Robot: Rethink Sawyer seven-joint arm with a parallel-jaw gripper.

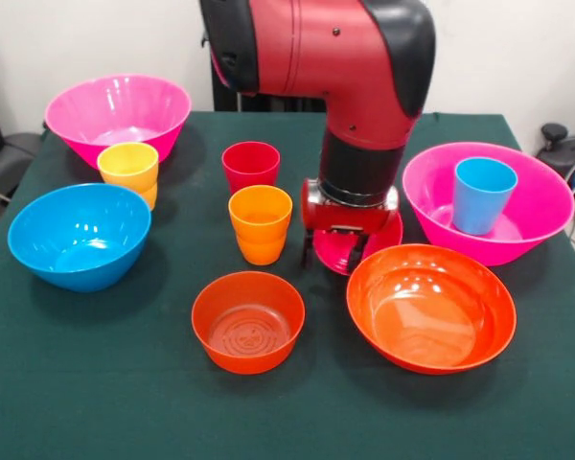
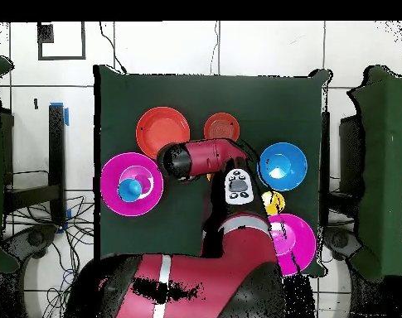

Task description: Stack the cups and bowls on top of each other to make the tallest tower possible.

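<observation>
The gripper [image 1: 337, 251] hangs low over the green table [image 1: 96, 383], just at three o'clock of the orange cup [image 1: 261, 223]. Its fingers straddle a small crimson bowl [image 1: 364, 247] tilted on edge; they are open, not clenched on it.

The red cup [image 1: 251, 165] stands at twelve o'clock of the orange cup, close behind it. The yellow cup [image 1: 129, 171] sits at nine o'clock of the red one, touching the front of a pink bowl [image 1: 118, 113]. The blue bowl [image 1: 80, 235] lies at six o'clock of the yellow cup.

A second pink bowl [image 1: 527, 220] at three o'clock of the gripper holds the blue cup [image 1: 482, 195] upright inside. The wide orange bowl [image 1: 431, 307] rests just in front of it, and the small orange bowl [image 1: 248, 321] sits at six o'clock of the orange cup.

From overhead, the arm [image 2: 204, 157] covers the table's middle, hiding the gripper.
</observation>
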